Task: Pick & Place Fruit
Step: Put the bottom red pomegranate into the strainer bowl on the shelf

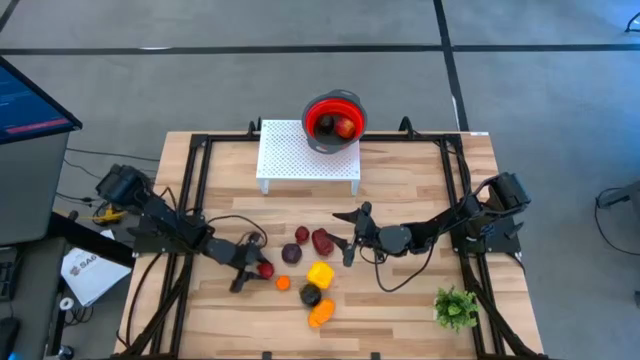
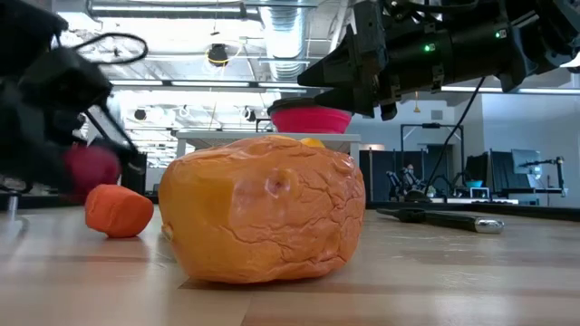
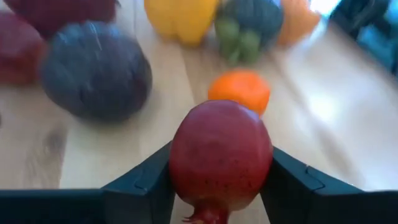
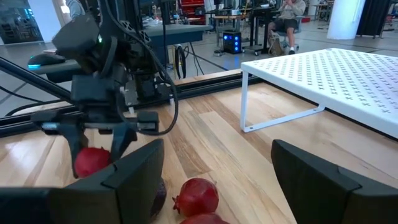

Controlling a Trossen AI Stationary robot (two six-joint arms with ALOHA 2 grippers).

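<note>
Pomegranate [image 3: 219, 163] sits clamped between left end effector [image 3: 221, 186] fingers for lifting; right end effector [image 4: 217, 180] hovers with fingers apart.

On my bench [image 1: 400, 300] I count eight loose toy fruits: three red ones, including a pomegranate [image 1: 264, 270] between my left pincer's fingers, one dark purple [image 1: 291, 254], one yellow pepper [image 1: 320, 273], one blackish-green [image 1: 310, 295] and two orange [image 1: 321, 314]. There is one red bowl [image 1: 334, 110] with two fruits inside, one white rack [image 1: 308, 153], one green sprig [image 1: 456, 307] and one knife [image 2: 444, 218].
</note>
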